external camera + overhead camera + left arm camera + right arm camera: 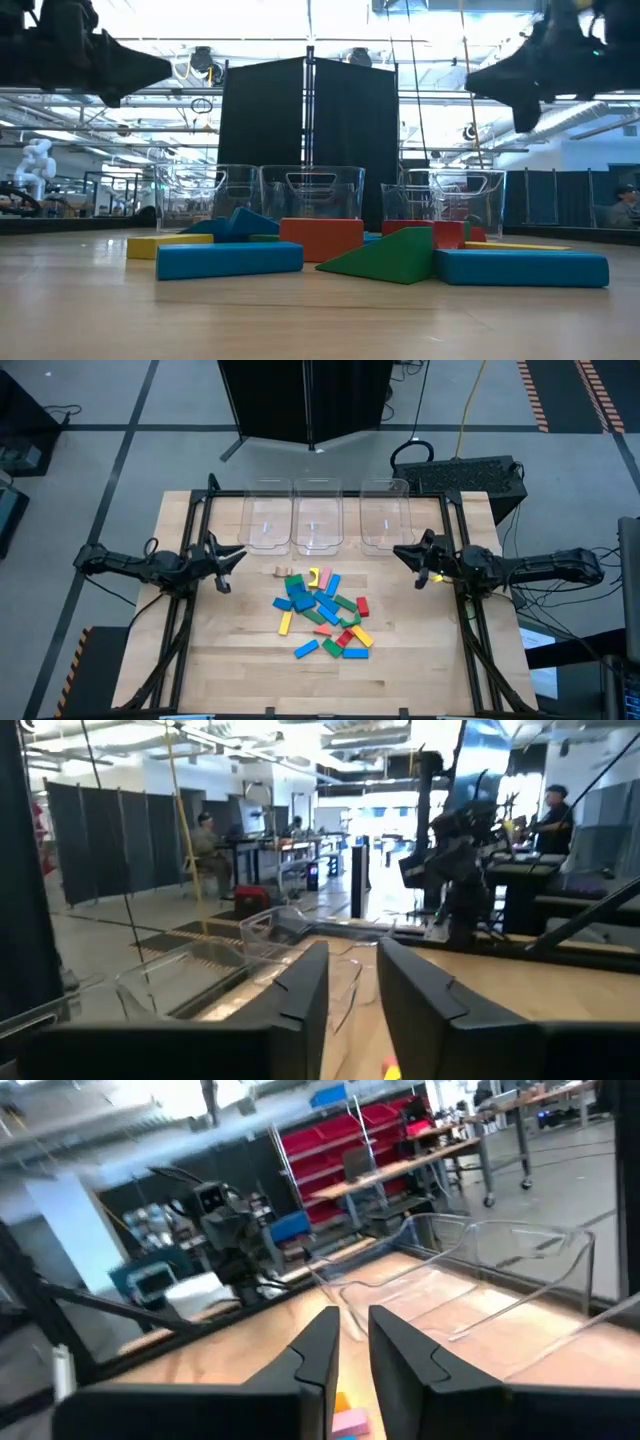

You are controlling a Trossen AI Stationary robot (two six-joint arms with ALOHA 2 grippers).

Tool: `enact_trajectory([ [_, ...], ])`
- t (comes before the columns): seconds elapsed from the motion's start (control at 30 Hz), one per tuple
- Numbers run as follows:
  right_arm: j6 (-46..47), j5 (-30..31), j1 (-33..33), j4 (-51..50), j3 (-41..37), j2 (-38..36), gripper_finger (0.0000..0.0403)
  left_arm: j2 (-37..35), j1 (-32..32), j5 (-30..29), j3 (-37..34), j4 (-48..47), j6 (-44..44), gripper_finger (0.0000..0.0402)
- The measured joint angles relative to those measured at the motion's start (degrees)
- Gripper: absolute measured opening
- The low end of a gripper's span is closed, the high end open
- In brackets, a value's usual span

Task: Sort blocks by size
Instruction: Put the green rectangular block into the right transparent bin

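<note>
The left gripper [232, 555] hangs above the bench [420, 660] at its left side, fingers parted a little, empty and touching nothing. The right gripper [403, 551] hangs at the right side, fingers parted by a narrower gap, also empty. The blocks [322, 612] lie in a loose heap mid-bench between the two arms, just in front of three clear bins [316, 516].

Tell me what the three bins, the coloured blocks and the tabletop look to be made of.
The bins look like clear, glossy plastic: the table shows through their walls. The blocks have flat, opaque, evenly coloured faces, so painted wood or moulded plastic; I cannot tell which. The tabletop looks like pale wood with a smooth finish, showing grain and plank seams.
</note>
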Motion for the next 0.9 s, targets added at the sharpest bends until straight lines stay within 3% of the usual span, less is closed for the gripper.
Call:
enact_trajectory([
  [0.13, -5.7, -0.2, -0.6, -3.6, 7.2, 9.1, 0.007, 2.9, 0.2, -0.8, 0.0, 1.5, -1.2, 0.0119],
  [0.43, -18.6, 0.1, -3.4, -9.1, 21.8, 27.0, 0.0113, 8.9, 2.4, -0.9, 0.1, 5.8, -0.7, 0.0123],
  [0.77, -21.9, 0.1, -6.9, -7.5, 26.1, 34.8, 0.0126, 9.0, 2.6, -0.9, 0.2, 3.6, 0.0, 0.0123],
  [0.9, -22.5, 0.2, -8.5, -5.1, 26.1, 36.3, 0.0126, 9.1, 2.6, -0.8, 0.2, 1.5, -3.7, 0.0123],
])
